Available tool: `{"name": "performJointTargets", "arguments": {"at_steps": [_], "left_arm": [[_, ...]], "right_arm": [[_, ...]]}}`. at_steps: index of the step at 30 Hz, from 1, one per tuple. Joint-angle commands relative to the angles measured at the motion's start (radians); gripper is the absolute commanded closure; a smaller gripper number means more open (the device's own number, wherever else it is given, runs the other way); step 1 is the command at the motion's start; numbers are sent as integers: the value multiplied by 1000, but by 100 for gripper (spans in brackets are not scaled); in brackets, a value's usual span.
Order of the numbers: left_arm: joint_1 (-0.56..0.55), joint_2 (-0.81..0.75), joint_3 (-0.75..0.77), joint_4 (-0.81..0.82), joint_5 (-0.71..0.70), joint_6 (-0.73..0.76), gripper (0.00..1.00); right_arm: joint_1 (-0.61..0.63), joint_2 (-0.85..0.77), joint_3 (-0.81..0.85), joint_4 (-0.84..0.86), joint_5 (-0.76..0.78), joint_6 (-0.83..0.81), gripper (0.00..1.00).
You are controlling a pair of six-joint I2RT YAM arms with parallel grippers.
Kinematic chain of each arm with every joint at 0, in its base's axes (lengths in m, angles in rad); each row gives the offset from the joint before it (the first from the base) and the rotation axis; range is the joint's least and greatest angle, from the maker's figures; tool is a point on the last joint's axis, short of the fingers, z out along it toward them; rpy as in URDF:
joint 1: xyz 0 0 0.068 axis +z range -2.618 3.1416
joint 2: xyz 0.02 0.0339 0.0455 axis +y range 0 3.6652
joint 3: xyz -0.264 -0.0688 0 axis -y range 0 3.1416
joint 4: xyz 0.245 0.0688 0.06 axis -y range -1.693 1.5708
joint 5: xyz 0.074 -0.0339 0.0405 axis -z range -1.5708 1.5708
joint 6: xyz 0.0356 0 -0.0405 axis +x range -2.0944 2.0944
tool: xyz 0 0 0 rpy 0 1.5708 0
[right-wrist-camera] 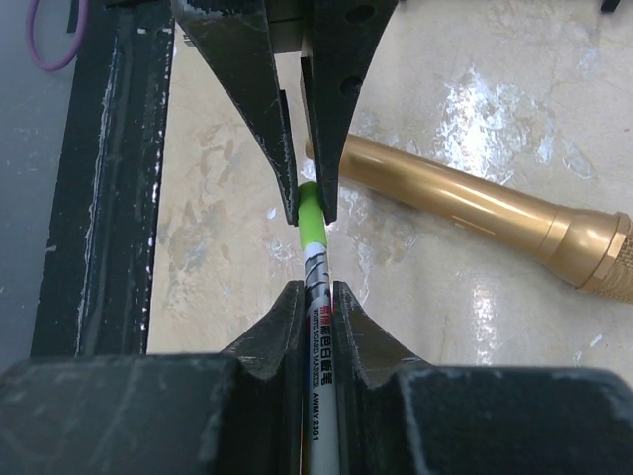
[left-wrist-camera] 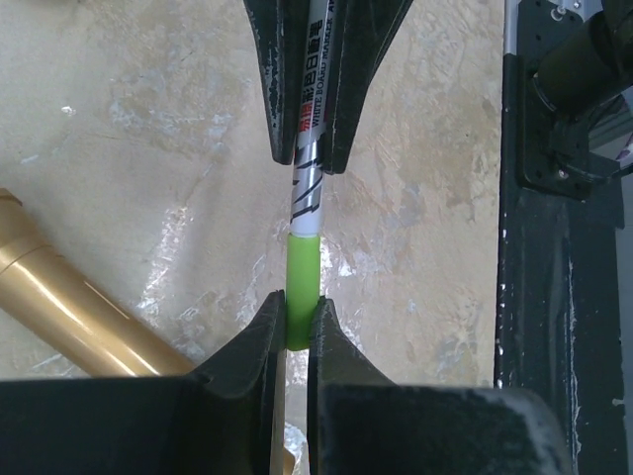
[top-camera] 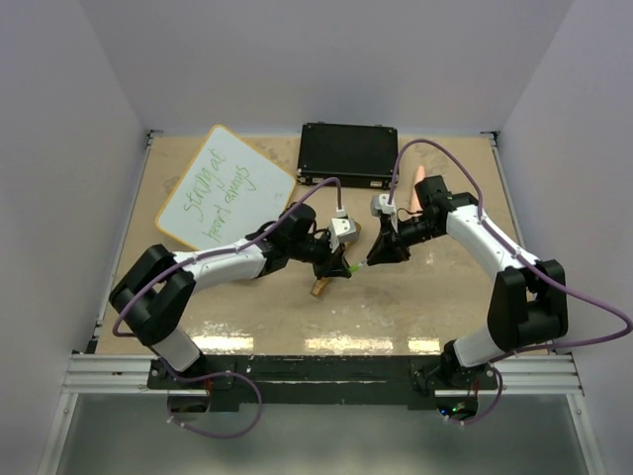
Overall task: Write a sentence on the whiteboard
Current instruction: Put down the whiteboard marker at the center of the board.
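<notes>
Seen from above, the whiteboard (top-camera: 229,186) lies tilted at the far left of the table (top-camera: 435,297). It carries the sentence (top-camera: 223,198) — green handwriting in two lines. The board is well apart from both claws, which meet tip to tip near the table's middle. To the right of the board, at the far edge, a black case (top-camera: 348,153) lies shut, its contents hidden.

The wrist views show best what the claws grip. From the left wrist, the left gripper (left-wrist-camera: 299,309) is clenched on the green cap (left-wrist-camera: 303,277) of a marker (left-wrist-camera: 307,203). Opposite it, the right gripper (left-wrist-camera: 309,163) is clamped around the marker's printed white barrel. The right wrist view shows the same double grip from the other end — and also most of a gold metal cylinder (right-wrist-camera: 475,203) lying on the table beside the left claw. In the top view that cylinder is largely hidden under the left arm.
</notes>
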Motion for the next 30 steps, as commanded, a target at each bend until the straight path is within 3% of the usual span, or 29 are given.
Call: {"name": "performJointTargets", "arguments": {"at_steps": [1, 14, 18, 24, 27, 29, 30], "left_arm": [[-39, 4, 165, 495, 119, -146, 100], [-62, 51, 293, 653, 99, -151, 100], [-63, 85, 414, 644, 111, -140, 100], [-68, 183, 570, 743, 169, -249, 100], [-68, 177, 564, 693, 171, -238, 100], [-65, 113, 481, 557, 153, -185, 98], [-62, 84, 437, 511, 110, -125, 85]], "right_arm": [[44, 23, -1, 26, -70, 24, 100], [50, 57, -2, 21, -91, 26, 100], [67, 65, -2, 26, -88, 29, 100], [68, 68, 1, 26, -83, 32, 100], [42, 47, 6, 41, -61, 47, 100], [5, 13, 4, 49, -53, 64, 100], [-31, 2, 3, 61, -35, 73, 100]]}}
